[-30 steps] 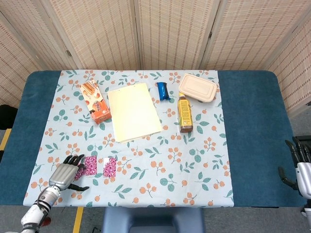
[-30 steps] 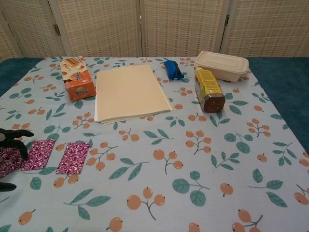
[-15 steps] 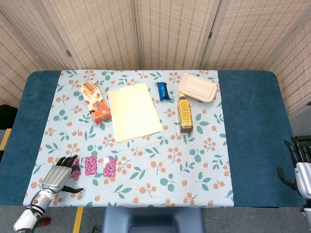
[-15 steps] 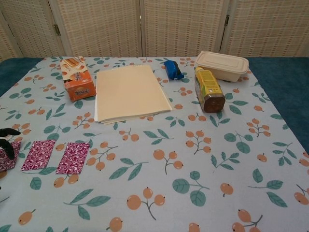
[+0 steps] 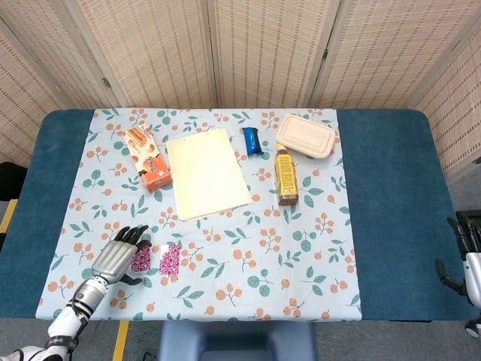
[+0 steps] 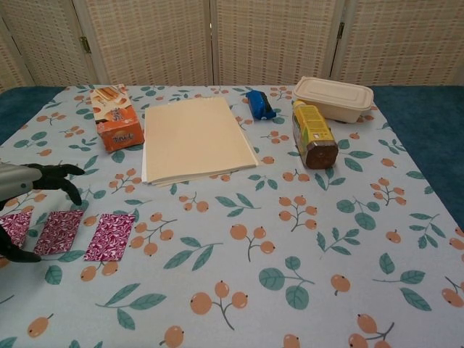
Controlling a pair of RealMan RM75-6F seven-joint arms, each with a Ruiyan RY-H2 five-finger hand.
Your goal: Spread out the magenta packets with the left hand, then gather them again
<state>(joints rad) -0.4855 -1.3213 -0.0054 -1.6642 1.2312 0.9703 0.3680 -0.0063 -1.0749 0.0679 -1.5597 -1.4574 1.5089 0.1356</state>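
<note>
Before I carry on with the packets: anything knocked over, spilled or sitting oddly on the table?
Only the bottle: it lies on its side next to the lidded container, nothing spilled. The magenta packets lie flat in a row by the left robot hand.

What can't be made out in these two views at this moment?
- Leftmost magenta packet: cut by the frame edge in the chest view; in the head view the left hand covers it.
- Whether the left hand's fingers touch the packets: unclear in both views.
- Right hand: cut by the head view's edge, absent from the chest view; its pose is unreadable.
- Print on the orange box and bottle: too small.
</note>
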